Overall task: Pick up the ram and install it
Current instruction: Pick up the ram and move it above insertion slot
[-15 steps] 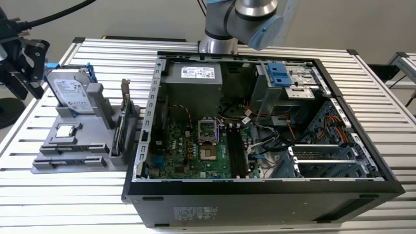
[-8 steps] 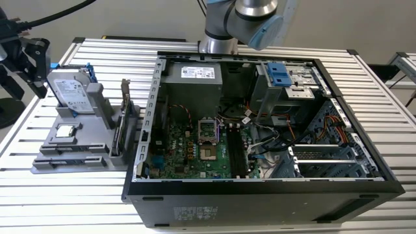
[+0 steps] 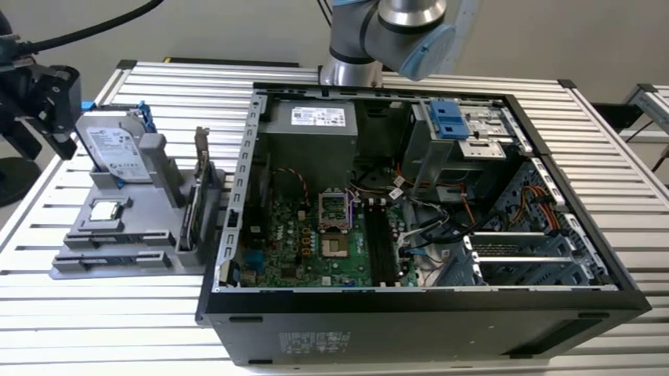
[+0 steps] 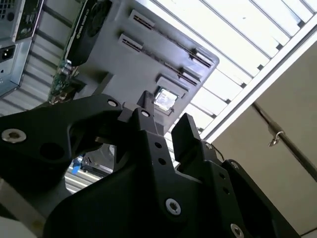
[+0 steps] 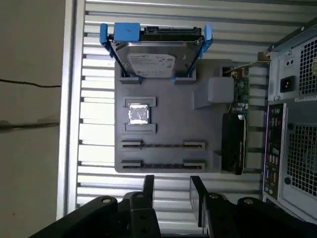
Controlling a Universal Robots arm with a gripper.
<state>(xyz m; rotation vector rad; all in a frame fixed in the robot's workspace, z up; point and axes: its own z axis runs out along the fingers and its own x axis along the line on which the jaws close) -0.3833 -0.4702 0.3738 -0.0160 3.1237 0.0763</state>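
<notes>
The ram (image 5: 163, 145) shows as a thin dark stick seen edge-on in a slot of the grey holder (image 5: 168, 104). A second like stick (image 5: 163, 163) lies in the slot beside it. My gripper (image 5: 171, 191) is open, with nothing between its black fingers (image 5: 148, 186), and it hovers apart from the holder on the side of the ram slots. In the second wrist view the gripper (image 4: 167, 121) also shows a bare gap. In the exterior view the gripper (image 3: 50, 106) hangs above the table at the exterior view's left, beside the holder (image 3: 115, 235).
The holder also carries a silver hard drive in a blue bracket (image 5: 154, 54), a square processor chip (image 5: 138, 114) and an upright card (image 5: 233, 144). An open computer case (image 3: 418, 227), its motherboard (image 3: 324, 243) exposed, lies at the exterior view's right on the slatted table (image 3: 63, 313).
</notes>
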